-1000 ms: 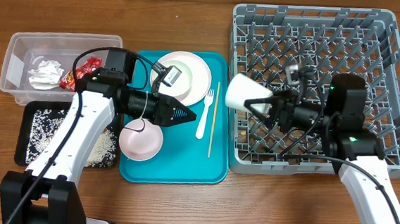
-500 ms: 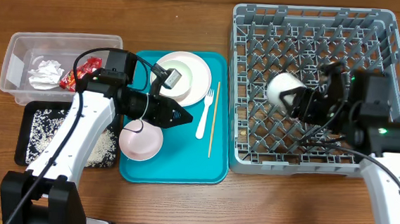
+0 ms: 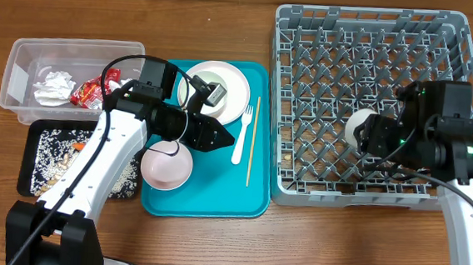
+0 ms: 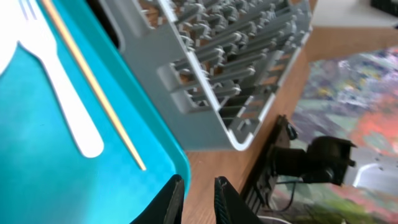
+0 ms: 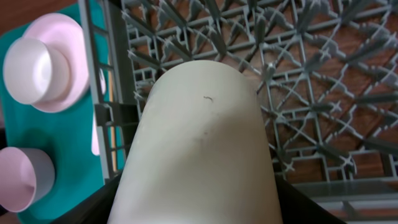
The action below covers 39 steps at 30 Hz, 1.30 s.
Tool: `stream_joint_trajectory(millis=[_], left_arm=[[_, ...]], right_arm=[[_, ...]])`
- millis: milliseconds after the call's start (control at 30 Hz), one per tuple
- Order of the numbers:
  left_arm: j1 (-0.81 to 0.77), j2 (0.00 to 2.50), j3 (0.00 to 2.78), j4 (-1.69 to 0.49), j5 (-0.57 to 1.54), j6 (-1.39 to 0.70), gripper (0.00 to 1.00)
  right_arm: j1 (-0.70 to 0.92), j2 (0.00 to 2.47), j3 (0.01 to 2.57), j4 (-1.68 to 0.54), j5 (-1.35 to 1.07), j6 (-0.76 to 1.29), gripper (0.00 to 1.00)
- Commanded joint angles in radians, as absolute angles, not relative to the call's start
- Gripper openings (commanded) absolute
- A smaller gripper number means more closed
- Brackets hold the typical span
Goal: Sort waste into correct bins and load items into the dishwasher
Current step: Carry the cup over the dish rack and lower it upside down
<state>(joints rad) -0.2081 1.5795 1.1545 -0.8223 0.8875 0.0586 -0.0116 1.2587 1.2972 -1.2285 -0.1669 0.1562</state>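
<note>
My right gripper (image 3: 368, 132) is shut on the white cup (image 3: 359, 124) and holds it steeply tipped low over the grey dish rack (image 3: 376, 42), right of middle. The cup fills the right wrist view (image 5: 199, 149) over the rack's pegs (image 5: 311, 74). My left gripper (image 3: 224, 137) is slightly open and empty above the teal tray (image 3: 215, 199), just left of the white fork (image 3: 242, 137) and the chopstick (image 3: 252, 142). The left wrist view shows the fork (image 4: 68, 106), the chopstick (image 4: 93, 93) and the rack's corner (image 4: 217, 74). The pale plate (image 3: 231, 86) lies on the tray.
A pale bowl (image 3: 167, 164) sits on the tray under my left arm. The clear tub (image 3: 25, 55) holds a napkin (image 3: 53, 86) and the red wrapper (image 3: 93, 89). The black tray (image 3: 34, 156) holds crumbs and a carrot piece (image 3: 75, 147).
My right gripper has carried the cup from the rack's left edge to the right and lower into the rack. My left arm has shifted slightly and its gripper stays slightly open.
</note>
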Motion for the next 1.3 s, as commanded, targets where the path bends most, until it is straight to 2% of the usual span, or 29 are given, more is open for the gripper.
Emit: stream_joint_trajectory(millis=[0, 233, 467, 533, 733, 867, 1067, 1133, 1267], left_arm=[[-0.212, 1.585, 1.158, -0.813, 0.820, -0.016, 0.19], [-0.253, 1.590, 1.154, -0.806, 0.760, -0.036, 0.21], [-0.325, 1.597, 1.141, -0.789, 0.684, -0.078, 0.22], [-0.349, 1.597, 1.140, -0.778, 0.641, -0.115, 0.20], [-0.363, 1.597, 1.140, -0.735, 0.587, -0.196, 0.18], [-0.364, 1.597, 1.140, -0.728, 0.566, -0.196, 0.26], [-0.368, 1.597, 1.140, -0.730, 0.521, -0.196, 0.28], [-0.368, 1.597, 1.140, -0.731, 0.520, -0.196, 0.38], [-0.369, 1.597, 1.140, -0.731, 0.514, -0.196, 0.39]], right_arm=[[-0.014, 1.277, 1.320, -1.240, -0.146, 0.150, 0.22], [-0.014, 1.282, 1.319, -1.263, -0.105, 0.150, 0.18], [-0.014, 1.287, 1.313, -1.264, -0.105, 0.154, 0.10], [-0.014, 1.295, 1.313, -1.268, -0.105, 0.154, 0.04], [-0.010, 1.316, 1.312, -1.270, -0.138, 0.158, 0.04], [-0.010, 1.321, 1.301, -1.266, -0.180, 0.158, 0.04], [-0.010, 1.321, 1.297, -1.238, -0.191, 0.196, 0.04], [-0.010, 1.322, 1.296, -1.243, -0.156, 0.221, 0.04], [-0.010, 1.335, 1.295, -1.262, -0.091, 0.267, 0.04]])
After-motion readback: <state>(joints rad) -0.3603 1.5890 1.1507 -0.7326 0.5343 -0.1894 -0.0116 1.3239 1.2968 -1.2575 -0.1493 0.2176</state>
